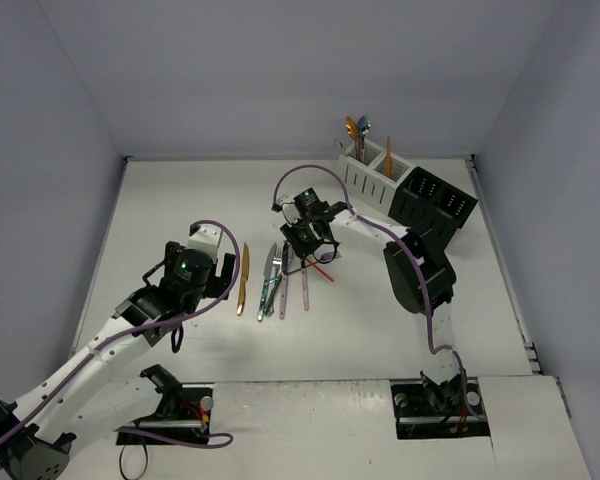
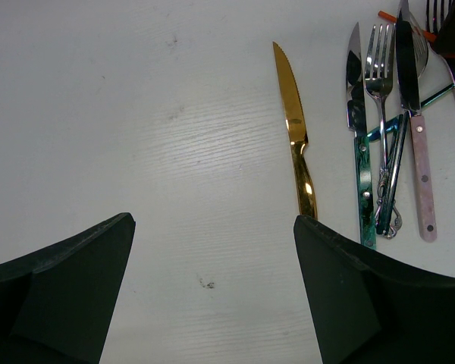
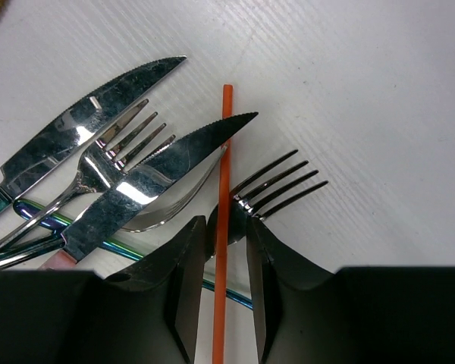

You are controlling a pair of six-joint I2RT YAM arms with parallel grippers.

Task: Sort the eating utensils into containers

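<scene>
Right end effector [image 3: 225, 224] astride orange stick [image 3: 226, 144] and fork [image 3: 282, 184], grip cannot tell, knives just left

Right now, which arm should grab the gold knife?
Left. The left gripper is open with the gold knife just ahead, lying apart from the pile. The right gripper is down in the pile, straddling an orange stick beside a fork.

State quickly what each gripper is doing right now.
Left gripper: open, holding nothing.
Right gripper: fingers close on either side of the orange stick; whether it grips cannot be told.
</scene>
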